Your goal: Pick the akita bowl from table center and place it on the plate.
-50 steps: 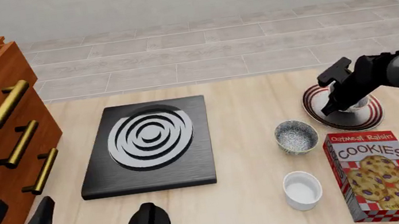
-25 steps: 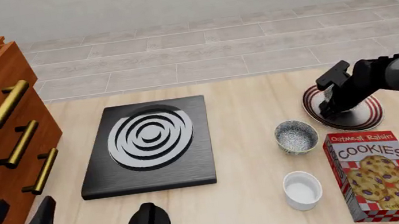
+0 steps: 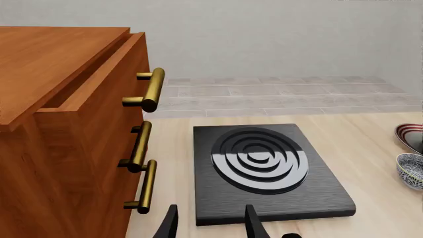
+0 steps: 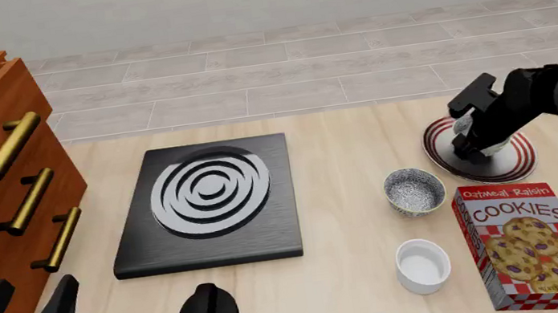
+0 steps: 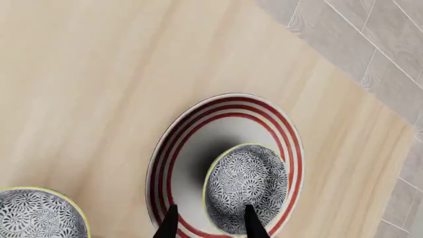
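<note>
On the striped plate (image 5: 173,148) at the far right sits the bowl (image 5: 246,187); our right gripper (image 5: 207,223) straddles its rim, grip uncertain. It looks rigid, slippery, breakable: we'd pinch the rim.

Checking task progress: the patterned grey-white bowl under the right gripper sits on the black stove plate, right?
No. The patterned grey-white bowl under the right gripper sits on the red-striped white plate, as the right wrist view shows.
</note>
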### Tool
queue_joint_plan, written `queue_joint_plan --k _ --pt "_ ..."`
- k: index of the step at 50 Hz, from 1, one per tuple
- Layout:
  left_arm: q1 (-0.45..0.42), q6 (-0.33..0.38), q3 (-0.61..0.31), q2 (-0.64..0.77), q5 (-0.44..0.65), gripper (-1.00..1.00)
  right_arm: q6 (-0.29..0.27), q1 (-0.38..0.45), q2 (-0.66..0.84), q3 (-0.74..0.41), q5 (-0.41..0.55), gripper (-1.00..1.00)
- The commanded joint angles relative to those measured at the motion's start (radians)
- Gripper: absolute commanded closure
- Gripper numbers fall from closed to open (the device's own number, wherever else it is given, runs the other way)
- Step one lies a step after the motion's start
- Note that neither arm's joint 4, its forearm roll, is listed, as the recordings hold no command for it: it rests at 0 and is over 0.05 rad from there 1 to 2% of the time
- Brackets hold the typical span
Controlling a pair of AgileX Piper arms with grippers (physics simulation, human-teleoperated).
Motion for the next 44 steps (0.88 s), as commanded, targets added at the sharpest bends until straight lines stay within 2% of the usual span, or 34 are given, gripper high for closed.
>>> queue_joint_plan --k 1,12,14,17,23,25,28,31,34,38,40,42,44 --pt "-0.001 -0.007 0.000 -0.020 0.016 -1.00 -0.030 -0.013 -0.093 -0.010 0.081 -1.00" --pt "-0.012 -0.012 0.000 -0.050 0.042 -1.00 -0.030 0.025 -0.220 -0.019 0.210 -1.00" --pt "-0.012 -0.012 0.000 -0.051 0.043 -1.00 -0.030 0.025 -0.220 -0.019 0.210 -1.00" --pt "-0.012 -0.014 0.000 -0.063 0.052 -1.00 -0.043 0.025 -0.285 -0.048 0.277 -1.00" --pt "-0.010 -0.015 0.000 -0.072 0.060 -1.00 -0.075 0.015 -0.345 -0.054 0.310 -1.00" --pt "-0.010 -0.015 0.000 -0.069 0.057 -1.00 -0.069 0.025 -0.368 -0.058 0.325 -1.00" --pt "-0.007 -0.017 0.000 -0.065 0.053 -1.00 -0.087 0.028 -0.402 -0.024 0.316 -1.00" --pt "-0.007 -0.015 0.000 -0.064 0.053 -1.00 -0.172 0.004 -0.451 0.057 0.267 -1.00" --pt "-0.005 -0.015 0.000 -0.082 0.069 -1.00 -0.183 0.034 -0.521 0.119 0.242 -1.00" --pt "-0.002 -0.014 0.000 -0.074 0.062 -1.00 -0.249 0.049 -0.642 0.246 0.147 -1.00" --pt "-0.003 -0.012 0.000 -0.075 0.065 -1.00 -0.245 0.086 -0.711 0.317 0.120 -1.00" --pt "-0.004 -0.012 0.000 -0.077 0.068 -1.00 -0.218 0.130 -0.776 0.371 0.104 -1.00" --pt "-0.007 -0.010 0.000 -0.081 0.073 -1.00 -0.230 0.141 -0.840 0.435 0.068 -1.00"
